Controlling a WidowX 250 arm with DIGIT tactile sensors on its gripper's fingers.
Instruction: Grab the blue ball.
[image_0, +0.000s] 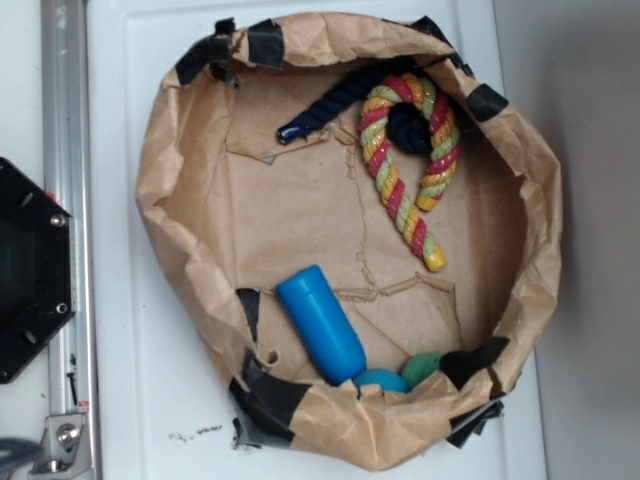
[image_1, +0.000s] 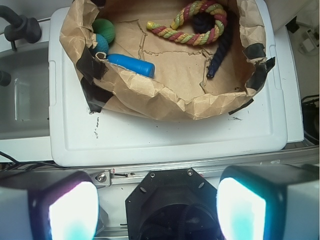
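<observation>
Five toys lie inside a brown paper bin (image_0: 170, 190) in the exterior view. A blue ball (image_0: 380, 381) sits at the near rim, half hidden by the crumpled paper edge. It touches a green ball (image_0: 423, 369) on its right, and the lower end of a bright-blue bottle toy (image_0: 320, 323) is just beside it on the left. A striped rope (image_0: 410, 165) lies looped at the far side, with a dark rope (image_0: 330, 105) threaded through it. Black tape (image_0: 265, 395) patches the rim. The bin rests on a white lid (image_0: 120, 400). No gripper shows in this view.

From the wrist, the bin sits ahead with its opening facing the camera. The blue ball (image_1: 101, 44) is in the left corner, below the green ball (image_1: 104, 29) and beside the bottle toy (image_1: 130, 65). The gripper (image_1: 157, 212) has its two fingers (image_1: 62, 210) spread wide at the bottom corners, holding nothing, well short of the bin.
</observation>
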